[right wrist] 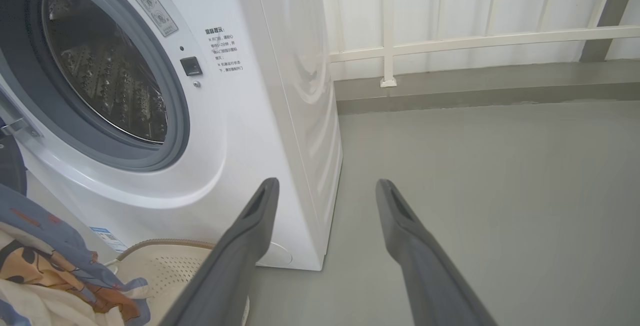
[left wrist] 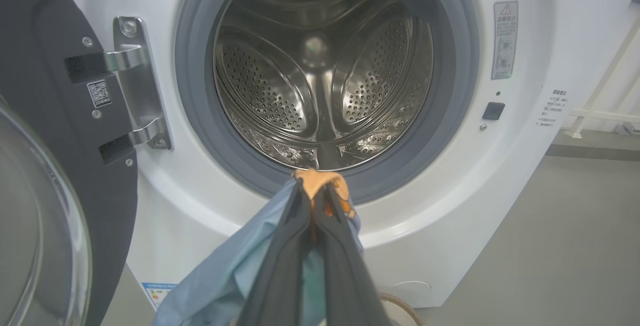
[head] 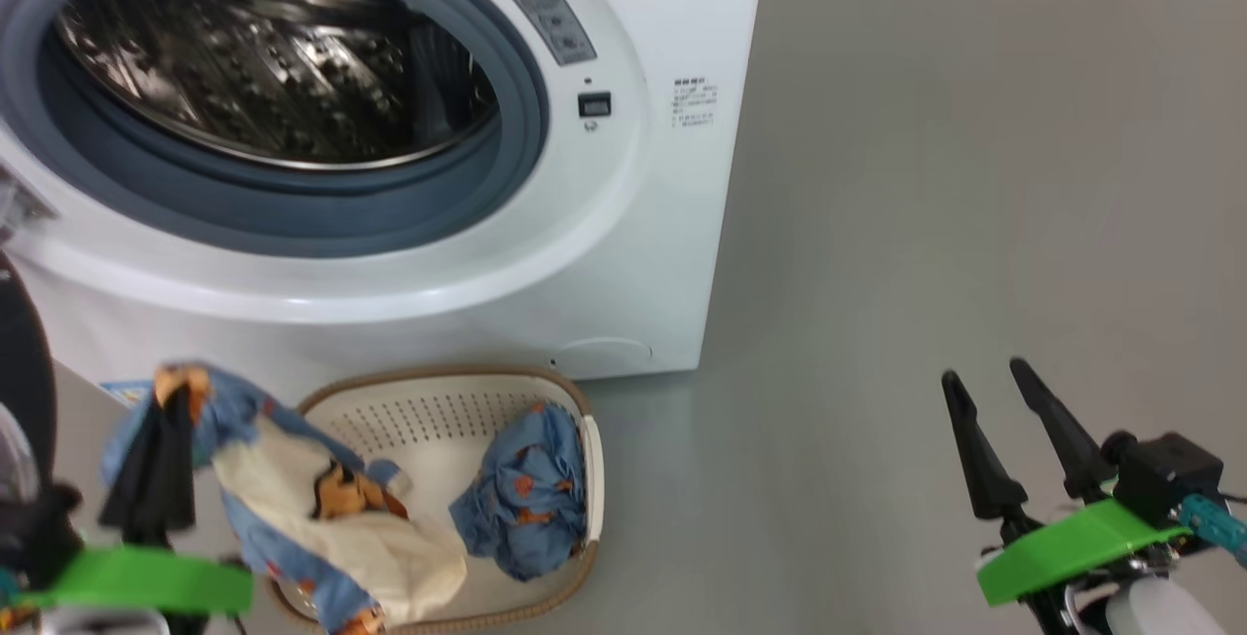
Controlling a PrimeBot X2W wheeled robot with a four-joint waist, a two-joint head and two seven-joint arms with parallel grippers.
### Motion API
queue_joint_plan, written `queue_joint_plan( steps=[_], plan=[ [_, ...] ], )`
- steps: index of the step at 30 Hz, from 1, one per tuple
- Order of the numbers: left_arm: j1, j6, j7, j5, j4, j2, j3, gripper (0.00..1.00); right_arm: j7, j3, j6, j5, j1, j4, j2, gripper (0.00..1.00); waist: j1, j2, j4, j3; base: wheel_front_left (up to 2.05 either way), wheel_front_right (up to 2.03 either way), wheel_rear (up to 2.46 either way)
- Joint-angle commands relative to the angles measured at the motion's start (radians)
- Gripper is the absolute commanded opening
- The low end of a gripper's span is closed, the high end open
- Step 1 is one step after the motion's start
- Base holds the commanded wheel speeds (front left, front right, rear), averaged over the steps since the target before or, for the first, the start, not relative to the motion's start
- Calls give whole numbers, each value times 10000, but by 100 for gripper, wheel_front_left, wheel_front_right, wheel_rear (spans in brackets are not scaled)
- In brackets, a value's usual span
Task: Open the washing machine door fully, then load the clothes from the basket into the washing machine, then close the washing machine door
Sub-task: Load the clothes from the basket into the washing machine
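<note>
Beside the washing machine point(head: 623, 255), on its right, bare grey floor point(head: 974, 177) runs out to a white railing point(right wrist: 450, 41). The washing machine door point(left wrist: 60, 116) stands swung out on its left hinges, leaving the drum point(left wrist: 320, 66) mouth unblocked inside its grey gasket point(left wrist: 195, 116). The basket point(head: 438, 411) sits just below the front panel. The left gripper point(left wrist: 315, 191) is pinched tight on a blue garment point(head: 283, 479), fingers aimed at the opening's lower lip, cloth draping over the basket's left end (cream lining showing). A second garment point(head: 521, 504) lies in the basket's right end. The right gripper point(head: 984, 370) hovers over open floor, fingers spread wide, holding nothing.
</note>
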Motion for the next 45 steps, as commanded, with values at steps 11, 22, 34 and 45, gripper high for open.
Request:
queue_joint_plan(
  steps=[11, 22, 34, 45],
  plan=[
    [-4074, -110, 104, -49, 844, 943, 308, 0, -82, 202, 44, -404, -1472, -361, 415, 100, 0, 0, -552, 2302, 0, 0, 0],
    [-7482, -218, 239, -107, 3676, 1370, -179, 0, -82, 433, 44, -557, -2352, -359, 894, 100, 0, 0, -1145, 3492, 0, 0, 0],
    [-10462, -251, 584, 34, 7145, 1452, -1017, 0, -82, 777, 44, -651, -2961, -357, 1200, 100, 0, 0, -1650, 4430, 0, 0, 0],
    [-12342, -257, 754, 219, 8843, 1760, -1671, 0, -82, 1047, 44, -671, -3217, -366, 1414, 100, 0, 0, -2061, 5151, 0, 0, 0]
  ],
)
